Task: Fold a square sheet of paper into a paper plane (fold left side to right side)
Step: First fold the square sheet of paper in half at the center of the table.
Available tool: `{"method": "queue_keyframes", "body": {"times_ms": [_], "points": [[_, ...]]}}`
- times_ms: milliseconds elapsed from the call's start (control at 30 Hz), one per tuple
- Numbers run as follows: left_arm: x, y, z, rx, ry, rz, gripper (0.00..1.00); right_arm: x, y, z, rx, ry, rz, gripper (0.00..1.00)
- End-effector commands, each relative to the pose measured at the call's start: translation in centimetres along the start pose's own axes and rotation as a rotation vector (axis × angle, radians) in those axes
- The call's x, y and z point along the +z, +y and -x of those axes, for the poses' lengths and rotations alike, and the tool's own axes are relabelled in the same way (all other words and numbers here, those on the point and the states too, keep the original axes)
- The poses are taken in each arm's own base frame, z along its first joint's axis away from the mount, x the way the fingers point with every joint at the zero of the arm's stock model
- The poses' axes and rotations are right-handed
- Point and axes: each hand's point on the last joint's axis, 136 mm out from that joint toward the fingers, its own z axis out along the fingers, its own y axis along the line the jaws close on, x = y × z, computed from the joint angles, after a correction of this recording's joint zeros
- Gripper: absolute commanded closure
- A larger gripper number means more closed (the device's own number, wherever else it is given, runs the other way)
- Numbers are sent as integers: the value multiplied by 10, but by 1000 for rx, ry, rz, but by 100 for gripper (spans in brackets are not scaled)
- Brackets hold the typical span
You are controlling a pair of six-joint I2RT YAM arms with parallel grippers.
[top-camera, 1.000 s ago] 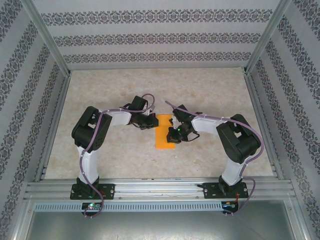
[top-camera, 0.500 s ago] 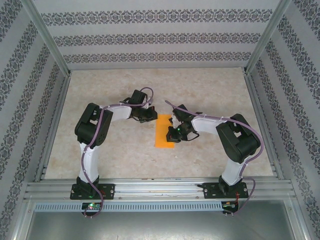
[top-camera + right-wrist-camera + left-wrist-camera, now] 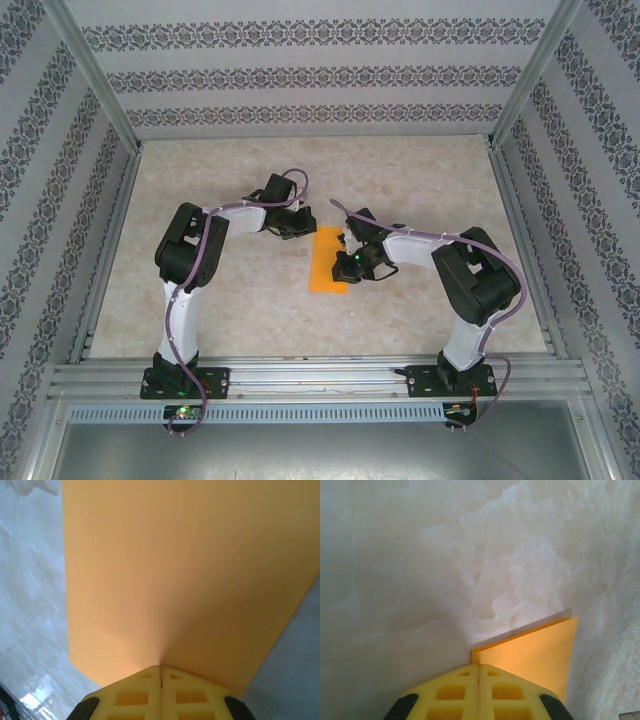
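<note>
Centre frame, the square sheet of paper lies on the worktop, apparently halved left over right. Right gripper rests clenched fingers on it; left gripper, clenched and empty, hovers at its upper-left corner. Nose and wing folds seemingly remain.

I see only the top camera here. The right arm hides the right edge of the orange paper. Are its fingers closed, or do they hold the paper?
Observer: The right fingers are closed together, with their tip against the flat surface of the paper. I see nothing gripped between them.
Operator: And the left fingers, do they touch the paper?
Observer: The left fingers are closed too. One corner of the paper sits right at their tip, over the table, but I cannot tell whether they touch it.
</note>
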Motion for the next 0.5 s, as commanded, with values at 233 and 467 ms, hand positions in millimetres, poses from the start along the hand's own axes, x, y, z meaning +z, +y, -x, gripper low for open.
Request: {"method": "queue_keyframes", "body": {"times_ms": [233, 467], "points": [[-2, 48, 55, -45, -168, 128, 100, 16, -74, -51, 116, 158, -257, 100], [-3, 43, 61, -44, -177, 111, 100, 15, -72, -49, 124, 147, -243, 100]]}}
